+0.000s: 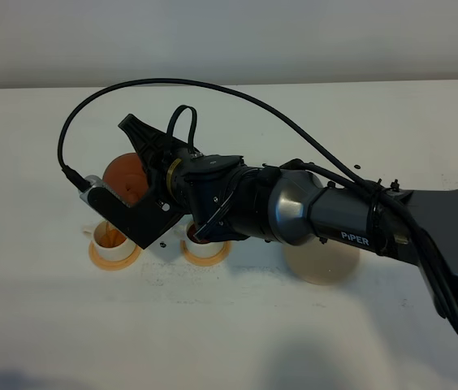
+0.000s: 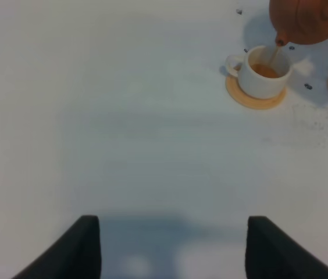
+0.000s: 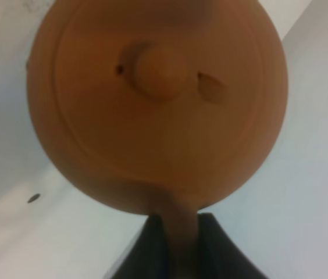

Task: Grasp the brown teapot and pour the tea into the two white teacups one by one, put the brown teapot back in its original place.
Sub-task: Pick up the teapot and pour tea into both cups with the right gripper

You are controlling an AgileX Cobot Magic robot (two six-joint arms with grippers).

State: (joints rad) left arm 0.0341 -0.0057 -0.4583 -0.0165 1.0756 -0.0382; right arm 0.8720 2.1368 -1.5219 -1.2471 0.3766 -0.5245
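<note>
Over the rim of one teacup (image 2: 263, 85), the brown teapot (image 2: 307, 20) pours

teapot (image 1: 123, 175) and right arm (image 1: 294, 213) overhang the cups (image 2: 263, 80); near table (image 1: 213, 333) open.

Ext cam: mounted high on the near side, tilted down & facing far across the table (image 1: 42, 325). Mid range; R arm (image 1: 310, 213) fills the centre.

L wrist cam: sits well back, near & left of the cups. It looks down over bare table past L gripper (image 2: 173, 247), w/ left cup (image 2: 264, 72) and teapot (image 2: 309, 20) small in one corner.

R wrist cam: v. close, looks along R gripper (image 3: 178, 244) straight onto the teapot lid, which fills the shot.

Ext & L wrist share left cup, teapot & table. R wrist shares only teapot w/ both.
</note>
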